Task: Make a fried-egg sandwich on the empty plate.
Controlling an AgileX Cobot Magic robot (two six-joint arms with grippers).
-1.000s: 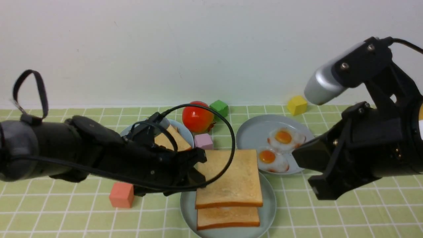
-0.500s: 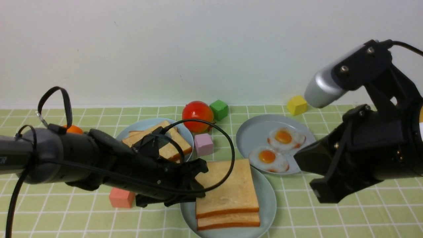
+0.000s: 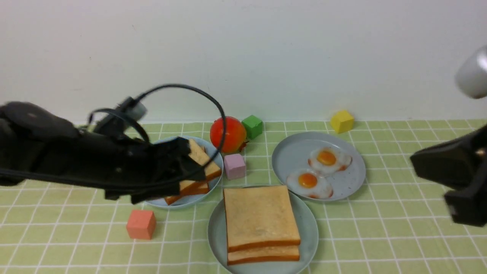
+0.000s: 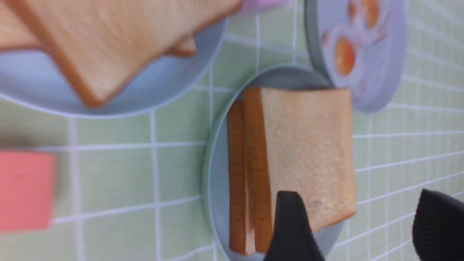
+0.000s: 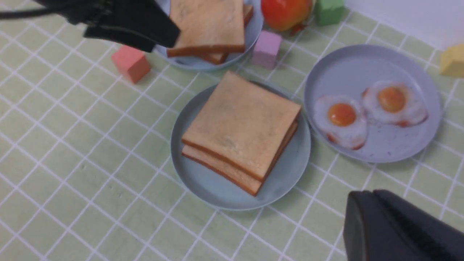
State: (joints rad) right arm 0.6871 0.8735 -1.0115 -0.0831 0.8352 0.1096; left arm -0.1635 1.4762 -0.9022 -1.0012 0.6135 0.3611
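The left gripper point(image 4: 357, 203) was held wide-fingered, its arm partly hiding the toast pile point(image 3: 198, 160); the right gripper's point(image 5: 369, 193) fingers were closed together. The sandwich point(image 3: 260, 219) was borne by the aqua plate point(image 3: 309, 236), near the eggs point(image 3: 309, 182)

The left arm point(image 3: 49, 144) is stretched in from the left side, its dark wrist point(image 3: 125, 160) held raised and turned inward. The left gripper point(image 4: 362, 221) is spread wide, its two black fingers point(image 4: 295, 228) parted, with nothing gripped between them. A black cable point(image 3: 222, 114) is looped out over the left wrist. The right arm point(image 3: 468, 171) is held up at the right edge, partly cut off by the front view. By the right wrist camera, the dark tips of the right gripper point(image 5: 375, 199) are shown together.
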